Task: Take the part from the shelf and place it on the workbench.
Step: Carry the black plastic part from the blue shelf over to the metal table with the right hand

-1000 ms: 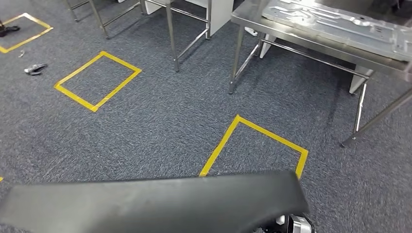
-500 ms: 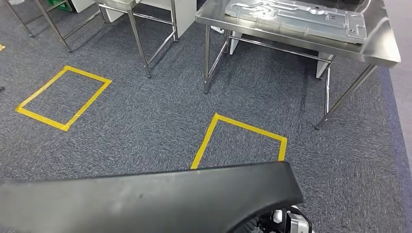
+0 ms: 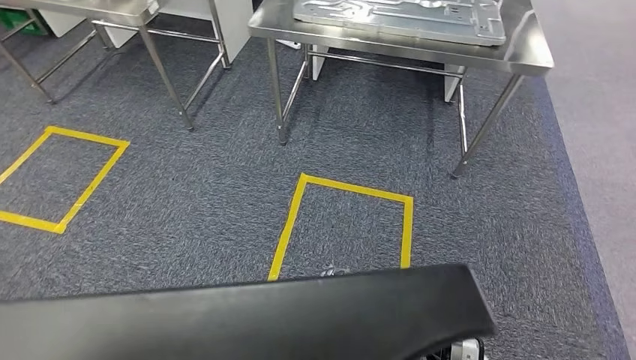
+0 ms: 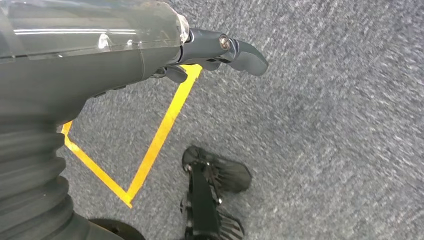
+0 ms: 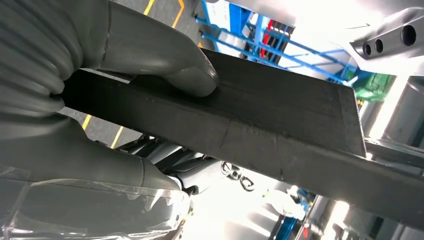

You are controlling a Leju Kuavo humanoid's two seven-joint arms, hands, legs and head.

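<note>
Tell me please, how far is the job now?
Done: the black part is off the shelf. In hand: the right hand grips it; the left hand hangs with nothing in it. Left: reach the steel workbench ahead and set the part down.

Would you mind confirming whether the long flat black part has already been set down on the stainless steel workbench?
No, the long flat black part is gripped in the right hand, while the stainless steel workbench ahead carries a grey metal plate.

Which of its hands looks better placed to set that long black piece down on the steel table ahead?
Probably the right hand: it already grips the black part, thumb pressed on its top face. The left hand hangs over the carpet, holding nothing. The workbench stands ahead.
</note>
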